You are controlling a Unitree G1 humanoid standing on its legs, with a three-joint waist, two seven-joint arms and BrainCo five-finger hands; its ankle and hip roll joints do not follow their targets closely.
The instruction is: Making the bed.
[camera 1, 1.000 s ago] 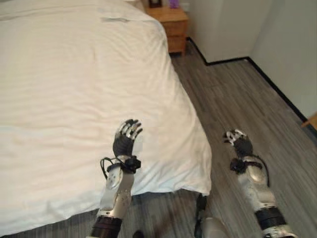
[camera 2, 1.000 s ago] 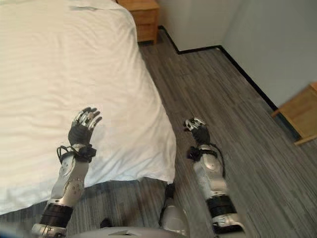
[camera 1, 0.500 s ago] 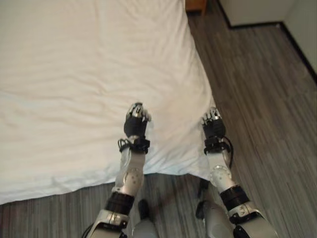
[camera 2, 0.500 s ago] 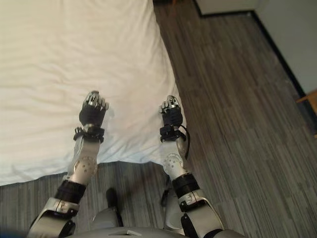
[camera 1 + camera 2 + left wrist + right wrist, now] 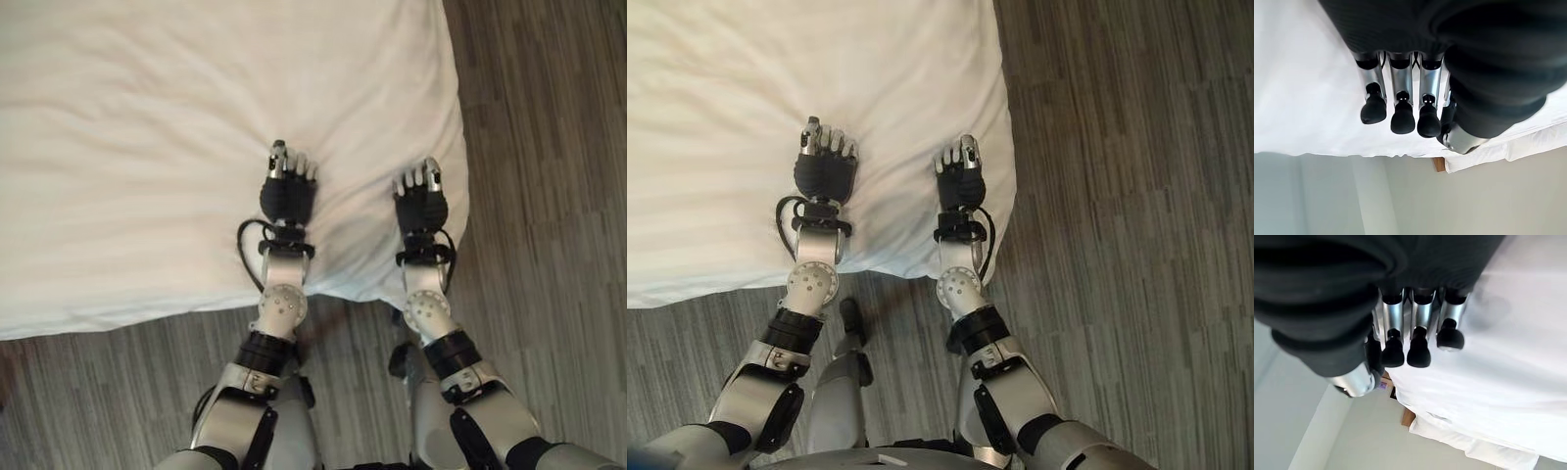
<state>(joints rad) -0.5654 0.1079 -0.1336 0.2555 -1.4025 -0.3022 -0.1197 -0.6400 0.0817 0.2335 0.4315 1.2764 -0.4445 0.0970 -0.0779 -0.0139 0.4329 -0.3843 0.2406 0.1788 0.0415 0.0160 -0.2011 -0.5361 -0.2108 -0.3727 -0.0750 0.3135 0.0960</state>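
Both arms have reached forward since a second ago, when the right hand (image 5: 421, 199) hung out over the wooden floor (image 5: 549, 196) and the left hand (image 5: 288, 193) hovered above the bed; the camera has also tipped downward. Now both hands lie side by side over the white duvet (image 5: 147, 147) near the bed's foot corner. Whether they grip the cloth, press on it or hover just above cannot be told. The duvet already looks spread fairly flat, with soft wrinkles left near the foot edge, so smoothing seems to remain. No containers are visible.
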